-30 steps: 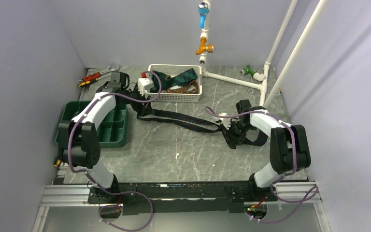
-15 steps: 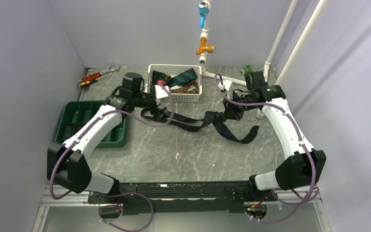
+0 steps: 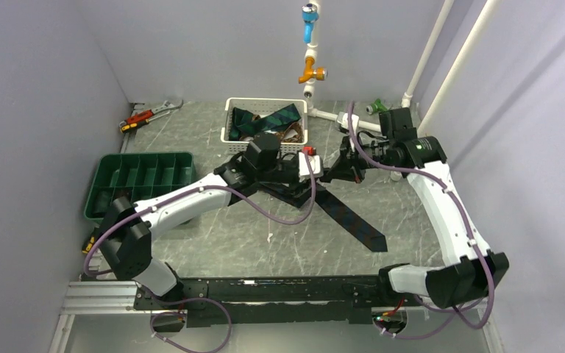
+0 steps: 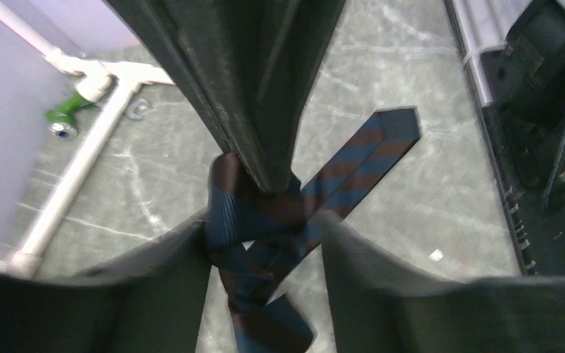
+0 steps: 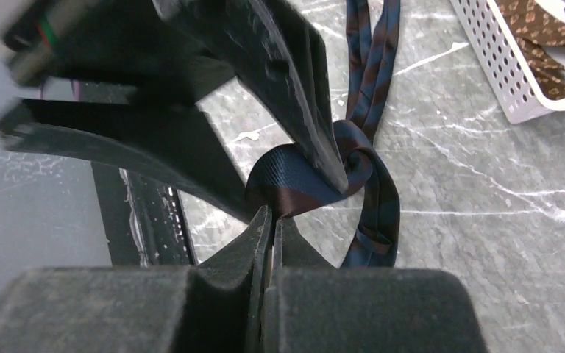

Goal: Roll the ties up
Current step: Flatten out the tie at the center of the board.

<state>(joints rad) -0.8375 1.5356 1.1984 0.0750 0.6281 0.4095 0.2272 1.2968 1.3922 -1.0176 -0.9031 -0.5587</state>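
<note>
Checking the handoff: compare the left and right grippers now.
The right gripper is shut, pinching the striped tie; the left gripper is open, straddling it. The right gripper reaches in from the right side; the left gripper stretches across from the left. Both meet at the tie's bunched part.

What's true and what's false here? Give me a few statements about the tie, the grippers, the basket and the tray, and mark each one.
1. The right gripper is shut on the striped tie. True.
2. The left gripper is clamped on that tie. False: its jaws stand open around the bunched part.
3. The white basket is empty. False: it holds ties.
4. The striped tie's pointed end lies on the table. True.
5. The green tray sits on the right arm's side. False: it is on the left arm's side.
</note>
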